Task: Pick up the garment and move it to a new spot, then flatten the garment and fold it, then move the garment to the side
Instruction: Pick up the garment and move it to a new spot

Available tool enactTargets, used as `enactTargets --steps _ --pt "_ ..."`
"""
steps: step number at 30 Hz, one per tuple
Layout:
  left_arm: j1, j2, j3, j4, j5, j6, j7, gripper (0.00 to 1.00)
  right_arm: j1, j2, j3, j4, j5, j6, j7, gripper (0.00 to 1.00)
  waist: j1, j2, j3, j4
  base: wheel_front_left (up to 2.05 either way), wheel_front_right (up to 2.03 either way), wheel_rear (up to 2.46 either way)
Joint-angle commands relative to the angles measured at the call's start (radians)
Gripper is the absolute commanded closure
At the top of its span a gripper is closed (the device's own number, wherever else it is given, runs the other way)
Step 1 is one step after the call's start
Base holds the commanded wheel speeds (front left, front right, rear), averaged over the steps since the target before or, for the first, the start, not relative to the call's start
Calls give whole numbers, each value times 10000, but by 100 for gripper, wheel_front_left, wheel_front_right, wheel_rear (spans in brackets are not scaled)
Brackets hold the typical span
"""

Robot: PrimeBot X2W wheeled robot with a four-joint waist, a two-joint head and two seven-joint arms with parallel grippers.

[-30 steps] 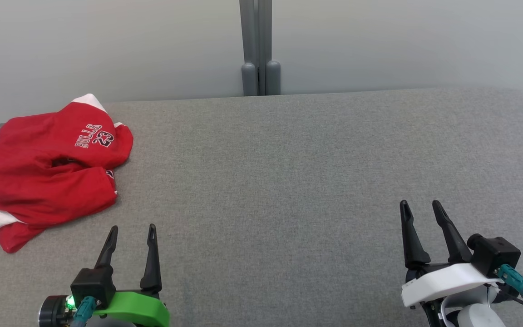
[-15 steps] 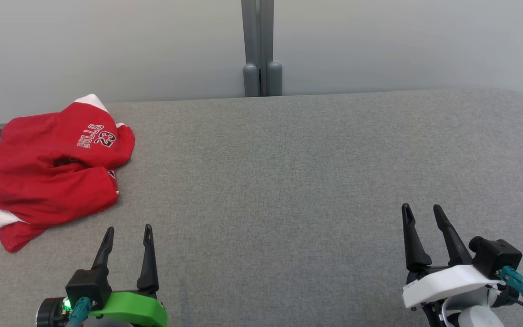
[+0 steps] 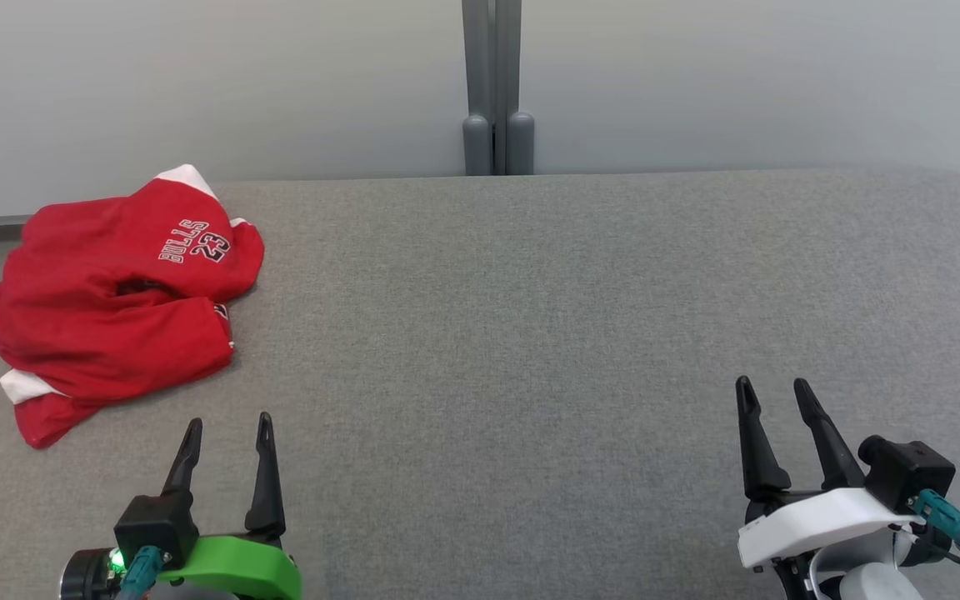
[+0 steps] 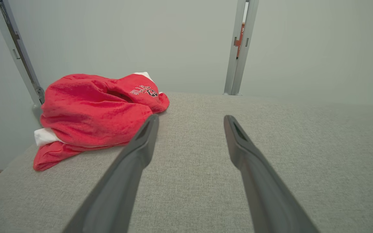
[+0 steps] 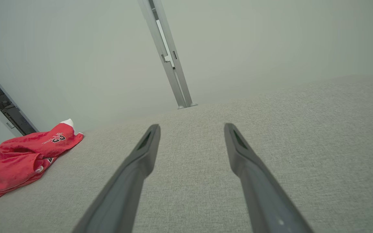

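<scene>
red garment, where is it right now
In the head view the red garment lies crumpled at the far left corner of the grey fabric surface, just ahead of the left tool and well away from the right tool.

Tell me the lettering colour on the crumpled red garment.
Black and white lettering on the red garment; head view shows it best.
</scene>
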Motion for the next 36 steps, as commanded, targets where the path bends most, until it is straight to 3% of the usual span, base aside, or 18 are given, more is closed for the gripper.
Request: enactTargets --steps 1,36 --pt "58 101 68 44 93 42 -38 0 81 -13 -1 36 -56 4 -32 0 0 0 -1 154 0 0 0" --pt "196 471 559 288 -80 464 -23 0 83 12 267 379 -413 4 -32 0 0 0 56 3695 0 0 0"
